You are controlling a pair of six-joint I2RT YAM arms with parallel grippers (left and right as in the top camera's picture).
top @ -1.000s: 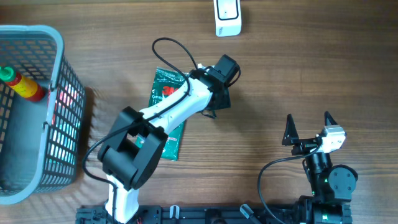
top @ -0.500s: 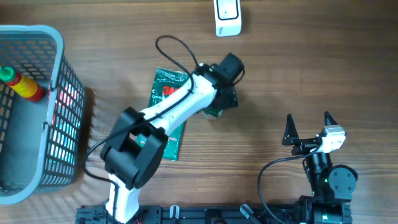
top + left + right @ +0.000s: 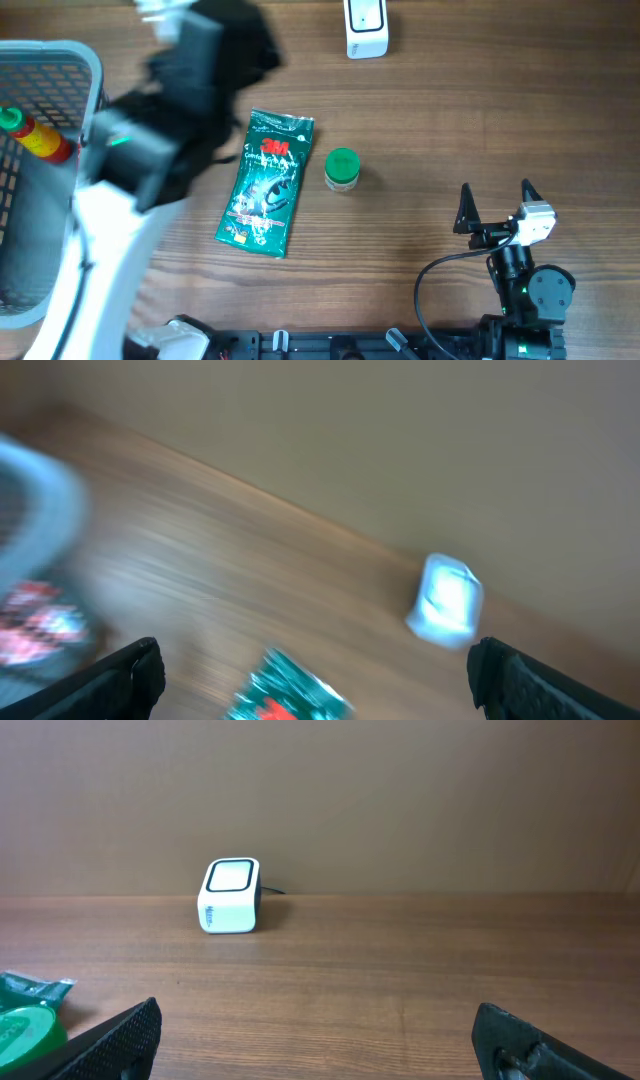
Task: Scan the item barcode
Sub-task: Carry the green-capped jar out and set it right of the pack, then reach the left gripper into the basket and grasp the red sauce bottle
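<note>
Near the middle of the desk (image 3: 450, 110), a small green-capped jar (image 3: 342, 168) stands upright and alone. It is just beside a flat green packet (image 3: 268, 183), on the packet's right-edge side and not touching it. A second ago the left arm stretched across this spot with its claw lowered over the jar. Now the arm has swung up and away toward the far left corner, where it shows as a large blur beside the grey basket (image 3: 40, 47), and the jar is left free. The left gripper (image 3: 315, 675) is spread fully wide with nothing between its fingers. The white scanner (image 3: 366, 28) sits at the far edge, well apart from the jar. The right gripper (image 3: 496, 205) has not moved from the near right corner and is also wide open and empty. The jar looks set down for good, though whether it was scanned cannot be told. The left arm seems headed for the basket, where a red bottle (image 3: 40, 140) lies, probably the next item.
</note>
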